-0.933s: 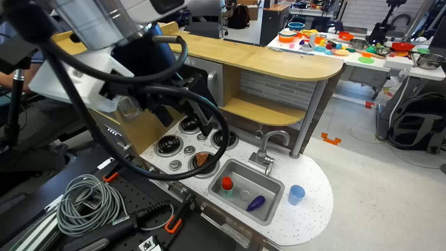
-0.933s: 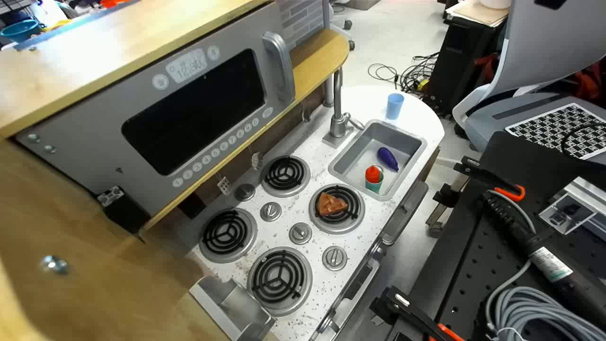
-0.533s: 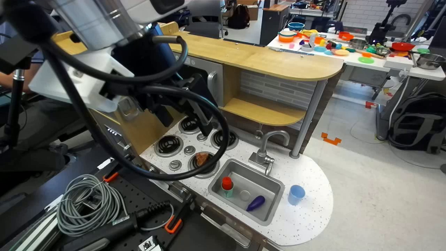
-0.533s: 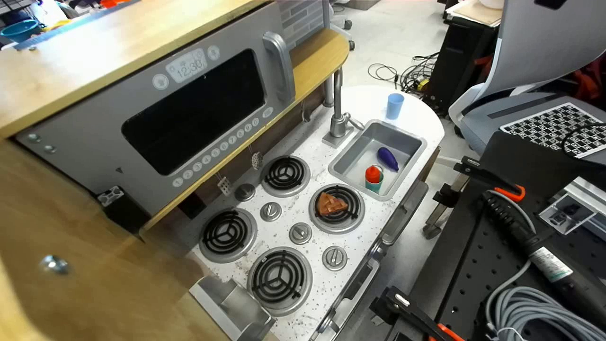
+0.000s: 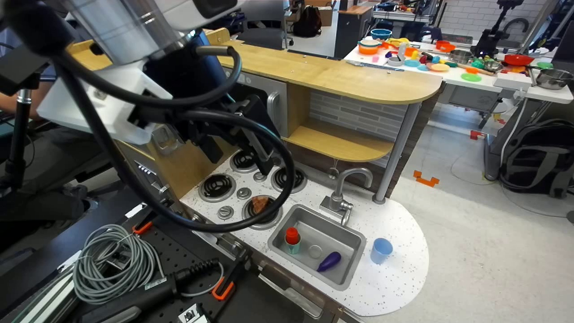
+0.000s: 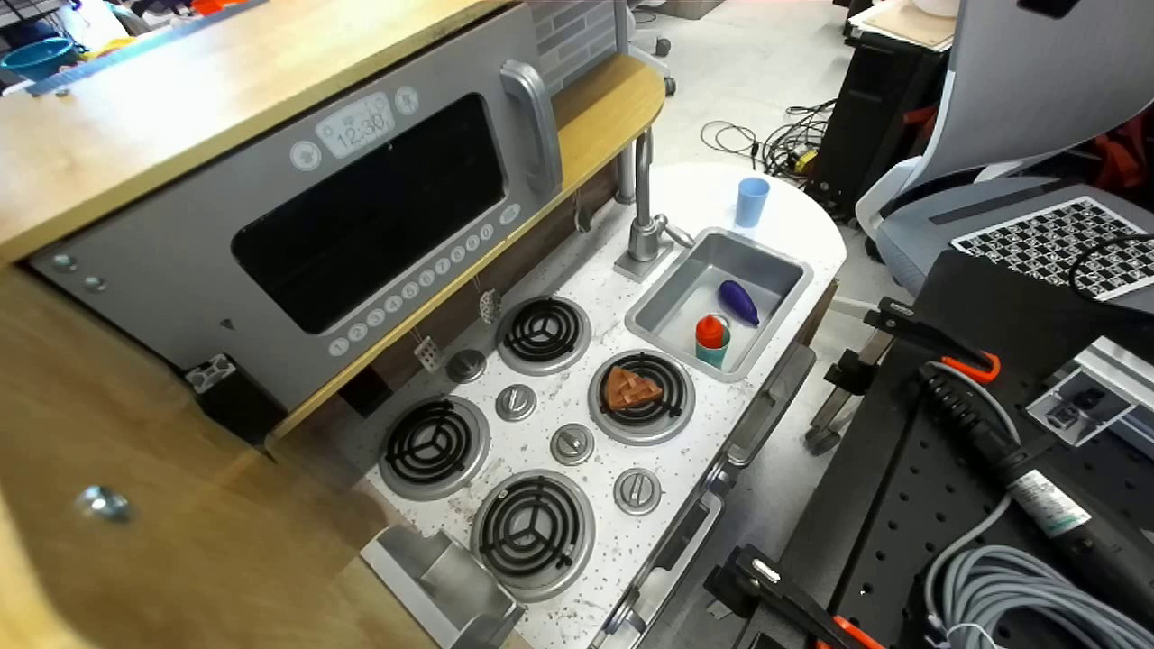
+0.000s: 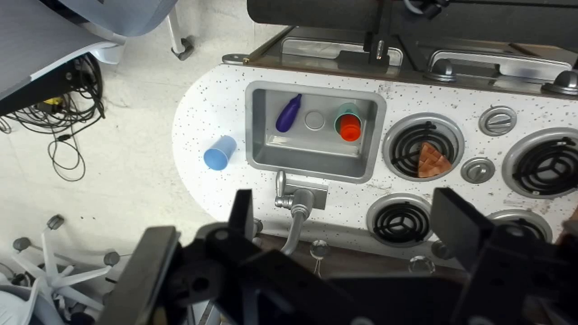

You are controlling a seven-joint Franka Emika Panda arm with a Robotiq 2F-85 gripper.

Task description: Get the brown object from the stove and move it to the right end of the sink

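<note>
Risking a skewed pinch: descending without re-centering could clip the brown wedge (image 7: 432, 161) and shove it across its stove burner (image 7: 406, 146).
Claw (image 7: 345, 198) spread wide, grasping nothing; wedge sits right of center in the wrist frame, just above the right-hand fingertip (image 7: 453, 210); in an exterior view the wedge (image 5: 259, 204) is below the claw, apart.
</note>
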